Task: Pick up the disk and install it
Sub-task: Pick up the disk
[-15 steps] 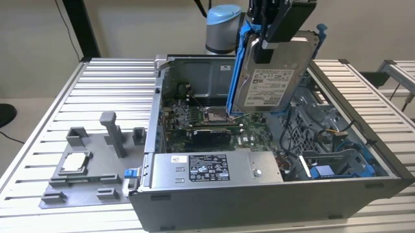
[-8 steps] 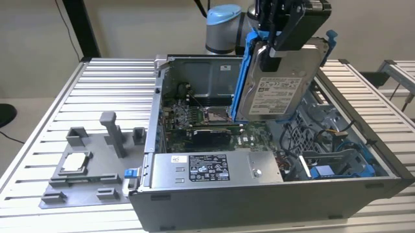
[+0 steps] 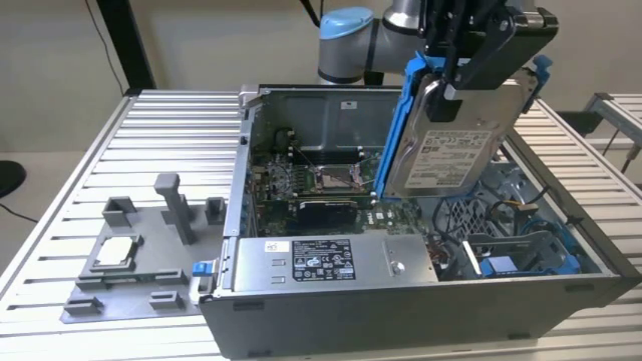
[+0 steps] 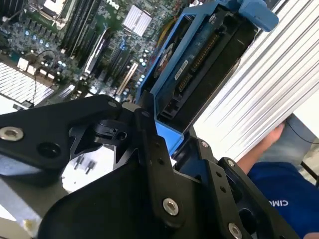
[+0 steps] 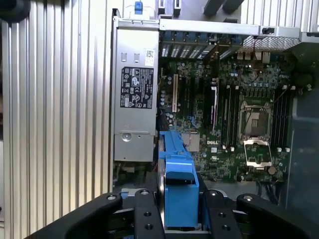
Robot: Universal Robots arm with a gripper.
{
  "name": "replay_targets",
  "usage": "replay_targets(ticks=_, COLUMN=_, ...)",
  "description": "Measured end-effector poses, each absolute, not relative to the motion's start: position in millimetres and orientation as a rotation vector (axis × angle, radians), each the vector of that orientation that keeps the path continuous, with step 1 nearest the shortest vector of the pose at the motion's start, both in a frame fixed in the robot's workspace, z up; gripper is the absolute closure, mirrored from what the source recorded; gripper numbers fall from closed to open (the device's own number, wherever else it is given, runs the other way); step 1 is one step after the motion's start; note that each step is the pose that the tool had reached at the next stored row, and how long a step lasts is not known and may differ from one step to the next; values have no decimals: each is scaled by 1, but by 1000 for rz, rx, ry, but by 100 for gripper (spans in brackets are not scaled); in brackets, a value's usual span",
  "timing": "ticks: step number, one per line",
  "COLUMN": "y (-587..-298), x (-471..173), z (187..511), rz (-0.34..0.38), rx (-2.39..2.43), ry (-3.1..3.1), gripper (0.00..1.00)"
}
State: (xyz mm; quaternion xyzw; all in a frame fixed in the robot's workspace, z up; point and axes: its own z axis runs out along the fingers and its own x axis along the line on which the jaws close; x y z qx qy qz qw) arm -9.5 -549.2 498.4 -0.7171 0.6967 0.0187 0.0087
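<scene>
The disk (image 3: 449, 154), silver-grey with a white label and a blue plastic carrier, hangs tilted on edge above the open computer case (image 3: 401, 308) in the exterior view. My gripper (image 3: 449, 86) is shut on its upper end. In the second wrist view the disk (image 4: 209, 55) shows end on, connectors facing the camera, and the black fingers (image 4: 149, 144) clamp its blue frame. The first wrist view shows the blue carrier (image 5: 177, 174) between the gripper's (image 5: 180, 201) fingers, above the motherboard (image 5: 234, 114).
Inside the case lie a grey labelled power-supply box (image 3: 331, 259) and a blue drive bay (image 3: 516, 263). A grey fixture plate (image 3: 140, 293) with a small square chip (image 3: 116, 250) sits on the slatted table (image 3: 171, 135). A person's hand (image 4: 271, 139) and blue sleeve (image 4: 284, 194) are nearby.
</scene>
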Motion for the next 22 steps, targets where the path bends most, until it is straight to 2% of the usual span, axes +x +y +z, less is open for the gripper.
replay_targets(ticks=16, y=-582, x=44, z=496, rz=59, rx=-2241, ry=2177, gripper=100)
replay_targets(ticks=22, y=-584, x=45, z=496, rz=58, rx=-2241, ry=2177, gripper=100)
